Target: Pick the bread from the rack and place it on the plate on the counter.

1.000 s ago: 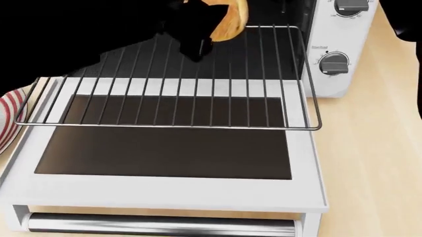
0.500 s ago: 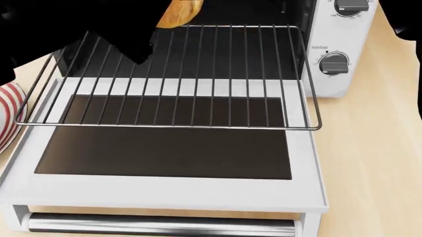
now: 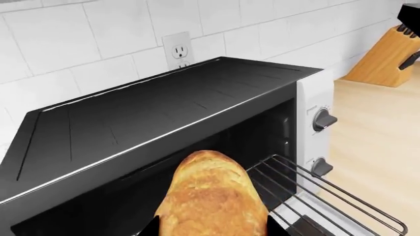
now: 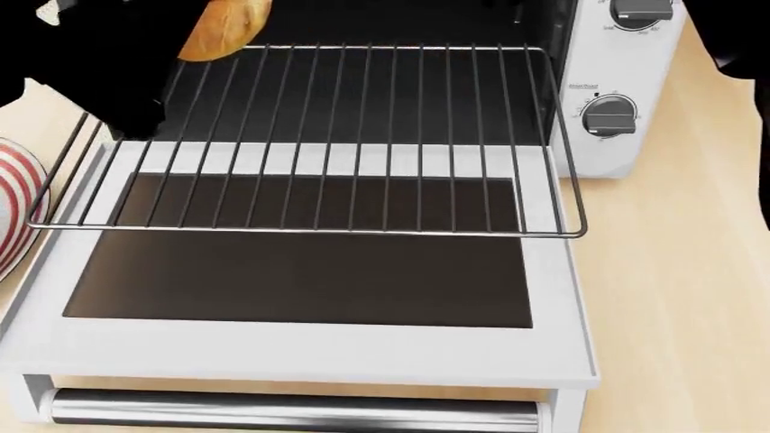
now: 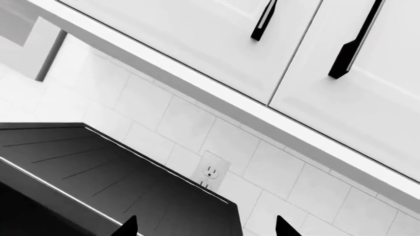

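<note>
- The counter (image 4: 673,271) carried the toaster oven (image 4: 619,90), its door (image 4: 301,298) lying open.
- The rack (image 4: 361,144) stood pulled out, bare.
- The plate (image 4: 18,207) sat just beside the door's left edge.
- The left gripper (image 3: 213,231) clasped the bread (image 3: 213,196), raised above the rack's left rear corner.
- The right gripper (image 5: 203,228) stood spread, empty.

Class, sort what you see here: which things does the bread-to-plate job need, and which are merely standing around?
Job: bread, held in the left gripper; rack; plate; counter.

Standing around: knife block; wall socket; oven knobs; cabinet handles.
</note>
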### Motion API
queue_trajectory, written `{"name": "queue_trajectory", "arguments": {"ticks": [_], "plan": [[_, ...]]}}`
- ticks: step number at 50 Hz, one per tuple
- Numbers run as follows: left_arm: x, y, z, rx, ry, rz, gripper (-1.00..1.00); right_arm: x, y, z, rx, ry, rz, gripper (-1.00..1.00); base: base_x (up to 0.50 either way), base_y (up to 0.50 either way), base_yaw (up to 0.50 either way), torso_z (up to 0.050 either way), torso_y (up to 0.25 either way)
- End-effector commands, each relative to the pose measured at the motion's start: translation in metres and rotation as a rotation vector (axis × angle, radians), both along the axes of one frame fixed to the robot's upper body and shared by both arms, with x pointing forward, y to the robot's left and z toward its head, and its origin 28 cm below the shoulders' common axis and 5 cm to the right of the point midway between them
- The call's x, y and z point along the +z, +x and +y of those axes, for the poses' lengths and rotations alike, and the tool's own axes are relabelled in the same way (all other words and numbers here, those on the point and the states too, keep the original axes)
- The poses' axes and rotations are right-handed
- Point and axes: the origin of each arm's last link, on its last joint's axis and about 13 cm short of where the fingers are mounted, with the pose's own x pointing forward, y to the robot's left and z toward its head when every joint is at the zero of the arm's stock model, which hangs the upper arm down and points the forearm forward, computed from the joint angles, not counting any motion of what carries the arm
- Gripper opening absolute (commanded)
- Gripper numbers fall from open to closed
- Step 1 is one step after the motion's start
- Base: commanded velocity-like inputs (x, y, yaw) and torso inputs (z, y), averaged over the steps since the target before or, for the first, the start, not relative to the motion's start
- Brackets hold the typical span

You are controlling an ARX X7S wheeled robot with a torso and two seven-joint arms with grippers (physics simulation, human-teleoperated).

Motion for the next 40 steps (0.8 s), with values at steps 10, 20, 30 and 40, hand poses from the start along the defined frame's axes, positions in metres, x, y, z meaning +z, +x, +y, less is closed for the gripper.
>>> {"name": "queue_trajectory", "arguments": {"ticks": [10, 20, 30, 40], "plan": [[0.005, -0.028, 0.026, 0.113, -0.044, -0.004, -1.0, 0.001, -0.001, 0.002, 0.01, -0.004, -0.004, 1.0, 0.0, 0.0, 0.0, 0.0, 0.0], [0.006, -0.035, 0.045, 0.202, -0.08, -0.012, -1.0, 0.002, -0.002, 0.003, 0.014, -0.006, -0.006, 1.0, 0.0, 0.0, 0.0, 0.0, 0.0], [0.004, -0.042, 0.062, 0.296, -0.132, -0.022, -1.0, 0.002, -0.001, 0.006, 0.025, -0.01, -0.007, 1.0, 0.0, 0.0, 0.0, 0.0, 0.0], [0.004, -0.04, 0.074, 0.381, -0.141, -0.026, -1.0, 0.001, -0.001, 0.007, 0.032, -0.014, -0.004, 1.0, 0.0, 0.0, 0.0, 0.0, 0.0]]}}
